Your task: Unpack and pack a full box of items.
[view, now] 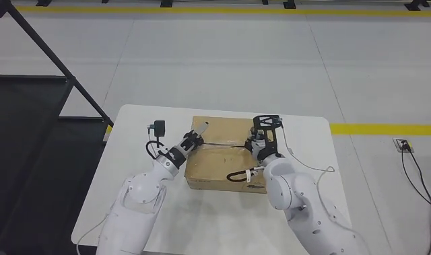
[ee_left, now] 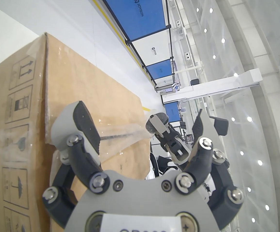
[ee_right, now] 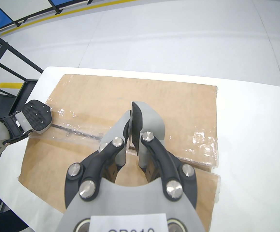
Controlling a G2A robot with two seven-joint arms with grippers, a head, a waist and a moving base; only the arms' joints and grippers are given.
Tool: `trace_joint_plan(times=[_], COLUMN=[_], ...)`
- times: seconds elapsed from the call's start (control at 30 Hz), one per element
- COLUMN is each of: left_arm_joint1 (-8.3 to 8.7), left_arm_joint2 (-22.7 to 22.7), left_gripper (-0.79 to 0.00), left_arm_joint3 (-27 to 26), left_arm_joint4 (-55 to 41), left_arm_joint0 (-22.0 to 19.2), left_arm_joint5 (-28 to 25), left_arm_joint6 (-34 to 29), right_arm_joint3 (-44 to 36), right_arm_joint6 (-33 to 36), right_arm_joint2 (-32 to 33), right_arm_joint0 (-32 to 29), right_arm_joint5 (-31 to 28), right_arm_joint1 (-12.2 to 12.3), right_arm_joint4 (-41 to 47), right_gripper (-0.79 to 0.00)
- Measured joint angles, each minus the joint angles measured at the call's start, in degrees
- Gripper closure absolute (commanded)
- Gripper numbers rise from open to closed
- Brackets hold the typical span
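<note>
A taped-up cardboard box (view: 222, 162) sits in the middle of the white table (view: 306, 130). Clear tape (ee_right: 82, 132) runs along its top seam, and its flaps are down. My left gripper (view: 194, 138) hangs at the seam's left end, over the box's edge (ee_left: 94, 92). It is open (ee_left: 140, 112), with nothing between its fingers. My right gripper (view: 258, 140) is over the right part of the top (ee_right: 130, 90), near the seam. Its fingers are shut (ee_right: 133, 108), pads pressed together, and I cannot tell whether they pinch any tape.
A black camera with a cable (view: 159, 128) sits on my left arm, left of the box. A thin white cable (view: 303, 161) trails over the right side. A black metal frame (view: 40, 50) stands beyond the table's left edge. Bare table lies in front of the box.
</note>
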Motion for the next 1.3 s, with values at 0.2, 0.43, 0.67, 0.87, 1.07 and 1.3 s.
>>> trace_joint_plan(times=[0.2, 0.43, 0.67, 0.87, 1.07, 1.3], left_arm_joint1=[0.07, 0.14, 0.24, 0.32, 0.41, 0.52], left_arm_joint2=[0.28, 0.62, 0.75, 0.87, 0.99, 0.90], left_gripper=[-0.785, -0.785, -0.785, -0.785, -0.785, -0.785], left_arm_joint3=[0.17, 0.14, 0.04, -0.19, -0.43, -0.62], left_arm_joint4=[0.04, 0.02, -0.15, -0.34, -0.35, -0.65], left_arm_joint0=[-0.07, -0.04, 0.11, 0.35, 0.65, 0.96], left_arm_joint5=[-0.04, 0.00, -0.16, -0.18, -0.27, -0.46], left_arm_joint6=[0.01, 0.06, -0.08, -0.06, 0.11, 0.32], right_arm_joint3=[0.60, 0.42, -1.27, -5.46, -12.25, -7.93], right_arm_joint6=[0.07, -0.14, -0.66, -2.89, -1.35, 10.47], right_arm_joint2=[0.66, 1.40, 3.19, 7.77, 12.92, 12.53], right_arm_joint0=[-0.34, -1.14, -2.79, -5.84, -7.62, 0.00], right_arm_joint5=[-0.29, -0.24, 0.90, 3.92, 1.05, -4.19], right_arm_joint1=[-0.38, -0.71, -0.83, -0.77, -0.73, -1.15], right_arm_joint4=[0.41, -0.03, -0.82, 1.53, 9.96, 19.36], right_gripper=[-0.480, -0.610, -0.625, -0.723, -0.785, -0.785])
